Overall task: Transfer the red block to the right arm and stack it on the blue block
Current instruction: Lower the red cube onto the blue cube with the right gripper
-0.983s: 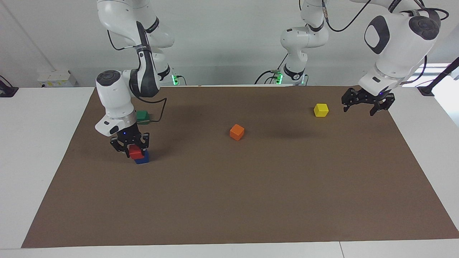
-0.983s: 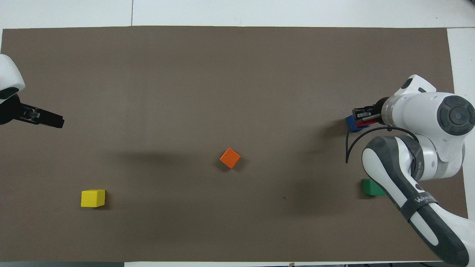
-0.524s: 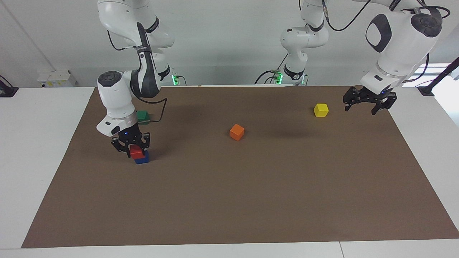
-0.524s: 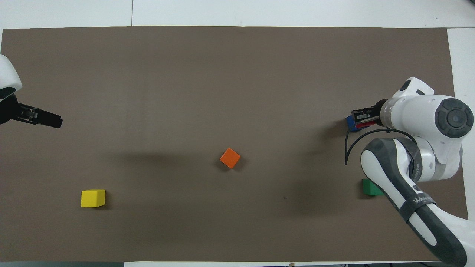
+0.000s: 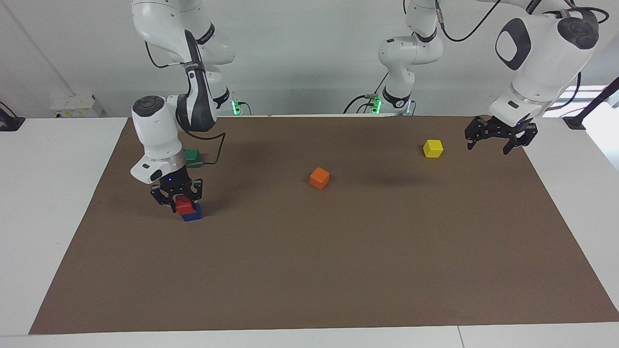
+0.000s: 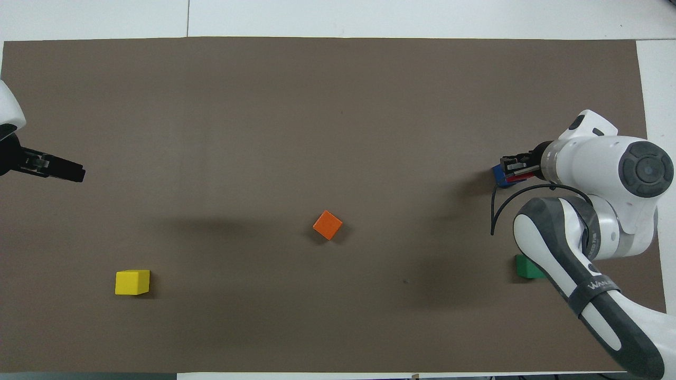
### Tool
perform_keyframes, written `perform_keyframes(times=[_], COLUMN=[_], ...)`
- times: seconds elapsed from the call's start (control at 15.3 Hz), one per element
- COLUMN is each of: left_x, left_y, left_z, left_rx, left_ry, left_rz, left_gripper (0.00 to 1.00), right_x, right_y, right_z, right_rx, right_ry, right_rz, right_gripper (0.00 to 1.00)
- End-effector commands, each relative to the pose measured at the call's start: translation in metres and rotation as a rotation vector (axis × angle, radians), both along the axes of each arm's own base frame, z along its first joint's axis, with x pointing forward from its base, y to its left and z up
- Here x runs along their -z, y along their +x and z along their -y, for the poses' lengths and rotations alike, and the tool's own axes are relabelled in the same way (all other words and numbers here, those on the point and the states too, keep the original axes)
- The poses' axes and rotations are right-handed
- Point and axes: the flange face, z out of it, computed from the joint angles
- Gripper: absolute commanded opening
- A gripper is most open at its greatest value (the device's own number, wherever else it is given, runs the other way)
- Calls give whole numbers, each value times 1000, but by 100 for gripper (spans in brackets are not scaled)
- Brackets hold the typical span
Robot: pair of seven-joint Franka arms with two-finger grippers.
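Brown matting [image 5: 338, 251] covers the table. Right gripper [image 5: 176, 197] is clamped on the red block [image 5: 184, 205], resting on the blue block [image 5: 191, 215] (green cube [image 5: 192, 155] nearby). Left gripper [image 5: 500, 136] hangs spread wide beside the yellow cube [image 5: 433, 148].

Right arm [image 5: 193, 99]: white jointed robot arm with a broad black lettered band, bent at the elbow, wrist pointing straight down. Right gripper [image 5: 176, 199]: black, two-fingered, small blue light lit, fingertips closed on the small glossy red cube [image 5: 184, 205], low at the right arm's end of the table. Left arm [image 5: 537, 58]: white, raised, waiting. Left gripper [image 5: 500, 136]: black, fingers spread wide, empty, hanging above the left arm's end of the table.
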Motion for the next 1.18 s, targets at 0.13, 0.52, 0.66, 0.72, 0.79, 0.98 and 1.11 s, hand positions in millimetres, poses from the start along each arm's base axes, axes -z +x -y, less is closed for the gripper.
perform_keyframes(times=[0.13,0.52,0.66,0.72,0.79,0.98,1.11], left_x=[-6,-6,-6,-6,-6,-6,-6], left_y=[-4,-4,-4,-4,-4,-4,-4], left_z=[-2,-2,-2,-2,-2,-2,-2], left_rx=[5,5,5,5,5,5,5], left_ry=[15,15,15,15,15,15,15], left_rz=[5,5,5,5,5,5,5], left_gripper=[100,100,100,100,100,100,100], right_x=[0,0,0,0,0,0,0], right_y=[-6,-7,-6,-6,-7,-7,-6], right_z=[4,4,4,5,5,6,6], right_rx=[-20,-20,-20,-18,-18,-17,-20], right_ry=[-18,-18,-18,-17,-18,-19,-19], right_rz=[15,14,14,12,11,7,7], right_gripper=[18,39,72,81,87,100,100])
